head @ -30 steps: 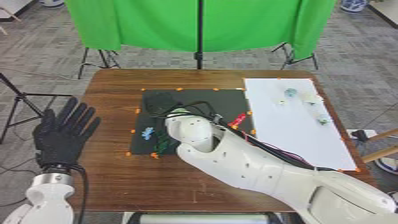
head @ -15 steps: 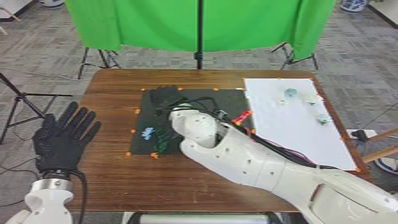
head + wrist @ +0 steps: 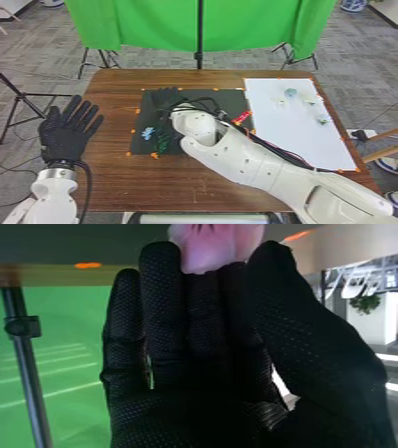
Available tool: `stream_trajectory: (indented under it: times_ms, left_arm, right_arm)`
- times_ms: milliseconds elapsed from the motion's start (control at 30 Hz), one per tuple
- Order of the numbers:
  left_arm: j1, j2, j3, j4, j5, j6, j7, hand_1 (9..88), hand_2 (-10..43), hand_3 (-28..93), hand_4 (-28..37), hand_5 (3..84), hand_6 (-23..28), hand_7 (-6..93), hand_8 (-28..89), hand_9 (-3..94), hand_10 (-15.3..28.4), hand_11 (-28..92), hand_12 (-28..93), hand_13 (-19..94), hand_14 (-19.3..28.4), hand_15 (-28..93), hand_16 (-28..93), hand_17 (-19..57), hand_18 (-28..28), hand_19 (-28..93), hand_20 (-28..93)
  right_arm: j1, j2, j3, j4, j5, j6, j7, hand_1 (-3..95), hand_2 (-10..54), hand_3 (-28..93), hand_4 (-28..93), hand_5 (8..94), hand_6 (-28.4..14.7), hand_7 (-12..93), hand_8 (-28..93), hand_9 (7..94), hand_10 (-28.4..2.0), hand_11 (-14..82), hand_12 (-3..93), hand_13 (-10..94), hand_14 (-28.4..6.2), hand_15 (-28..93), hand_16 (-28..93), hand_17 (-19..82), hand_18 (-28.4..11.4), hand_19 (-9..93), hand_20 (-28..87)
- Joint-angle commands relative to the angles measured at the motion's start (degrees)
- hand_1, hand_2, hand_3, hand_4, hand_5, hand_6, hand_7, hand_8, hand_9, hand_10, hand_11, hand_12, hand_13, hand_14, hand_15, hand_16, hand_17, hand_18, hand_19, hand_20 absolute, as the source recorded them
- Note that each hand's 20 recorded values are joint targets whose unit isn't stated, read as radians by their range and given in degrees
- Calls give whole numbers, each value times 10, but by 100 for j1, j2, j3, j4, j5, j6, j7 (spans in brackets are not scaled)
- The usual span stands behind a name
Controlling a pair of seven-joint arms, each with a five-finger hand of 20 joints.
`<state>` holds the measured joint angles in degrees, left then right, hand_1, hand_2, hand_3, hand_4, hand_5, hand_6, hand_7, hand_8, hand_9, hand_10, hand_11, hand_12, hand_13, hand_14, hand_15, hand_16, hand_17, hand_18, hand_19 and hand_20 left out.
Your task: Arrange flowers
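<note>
My left hand (image 3: 67, 135) is open beside the table's left edge. My right hand (image 3: 165, 97) is over the far left part of the black mat (image 3: 233, 100). In the right wrist view, the fingers of my right hand (image 3: 213, 374) are straight, with a pink flower (image 3: 213, 246) at their tips; whether they touch it I cannot tell. A blue flower (image 3: 147, 133) lies on the mat's left part, beside green foliage (image 3: 162, 144). On the mat's right edge, a red object (image 3: 242, 117) shows beside my right wrist.
A white board (image 3: 298, 140) covers the table's right part, with small pale flowers (image 3: 290, 92) on its far half. Orange markers (image 3: 155, 155) line the mat. Beyond the table stand a green curtain (image 3: 142, 25) and black stands.
My right hand has moved slightly forward and its wrist to the right. My left hand has shifted a little forward and to the right.
</note>
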<state>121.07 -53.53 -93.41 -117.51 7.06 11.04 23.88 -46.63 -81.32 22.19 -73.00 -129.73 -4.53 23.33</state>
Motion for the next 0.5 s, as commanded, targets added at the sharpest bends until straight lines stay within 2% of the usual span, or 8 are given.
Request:
stream_trajectory:
  times_ms: [33,167,267,367,433,500]
  left_arm:
    - [433,-70,-102,-122,-23,12,17,235,124,742,-283,427,69,118,-88,361,138,208,102,278,128,276,-53,-30,127,250,121]
    - [501,-78,-137,-148,-23,18,43,236,124,741,-283,426,69,118,-88,362,138,207,102,277,128,277,-52,-30,127,250,121]
    - [522,-73,-147,-159,-20,28,37,236,124,741,-283,426,69,118,-88,361,138,207,102,275,130,279,-51,-29,127,249,120]
    - [442,-132,-125,-96,-14,58,-15,235,124,742,-283,426,69,119,-88,361,139,207,103,275,131,280,-51,-30,127,250,120]
    - [296,-186,-63,7,3,87,-57,234,124,743,-283,425,68,120,-88,361,139,207,103,274,133,281,-50,-30,127,250,120]
    - [269,-238,-65,42,15,89,-93,234,124,742,-283,425,68,120,-88,361,139,207,104,274,133,281,-50,-30,127,248,120]
  right_arm:
    - [116,123,-62,-251,278,254,267,513,-95,726,-283,629,-3,279,-139,682,-129,209,196,621,-88,426,345,206,-204,606,241]
    - [211,167,-77,-265,376,482,369,484,-95,754,-283,624,-5,280,-147,677,-134,206,194,620,-100,442,313,204,-205,606,239]
    - [216,168,40,-292,464,417,404,476,-95,763,-283,620,-7,279,-146,673,-137,203,191,617,-106,456,286,203,-206,607,237]
    - [124,113,349,-222,428,201,98,469,-95,765,-283,612,-13,267,-146,663,-140,200,190,615,-112,467,268,201,-208,609,237]
    - [37,75,621,-165,248,38,-181,462,-95,760,-283,584,-18,253,-143,646,-142,188,183,612,-115,468,256,201,-209,611,237]
    - [1,143,793,-222,219,20,-335,450,-95,758,-283,559,-20,238,-140,631,-146,180,178,609,-117,471,245,199,-210,614,237]
